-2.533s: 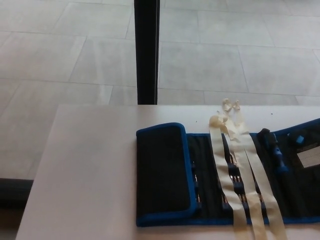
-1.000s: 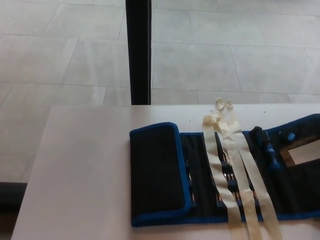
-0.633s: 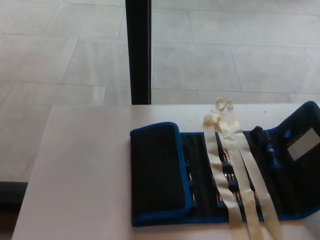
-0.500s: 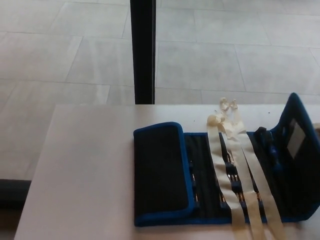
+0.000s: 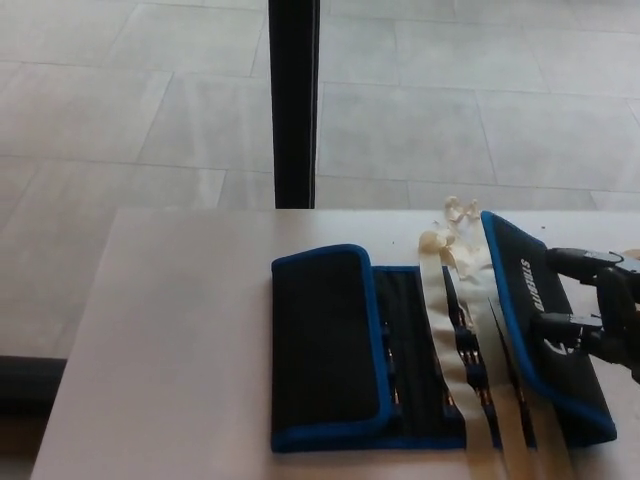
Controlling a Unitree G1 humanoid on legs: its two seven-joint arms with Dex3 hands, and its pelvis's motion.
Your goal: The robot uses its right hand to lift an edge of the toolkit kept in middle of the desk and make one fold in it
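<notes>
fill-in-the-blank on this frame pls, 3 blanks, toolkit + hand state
The black fabric toolkit with blue trim lies on the pale ______. The robot hand enters from the picture's ______ side. That hand is folding the toolkit's right flap over the cream ______ lying across the open middle.

Missing words: desk; right; ribbons
</notes>
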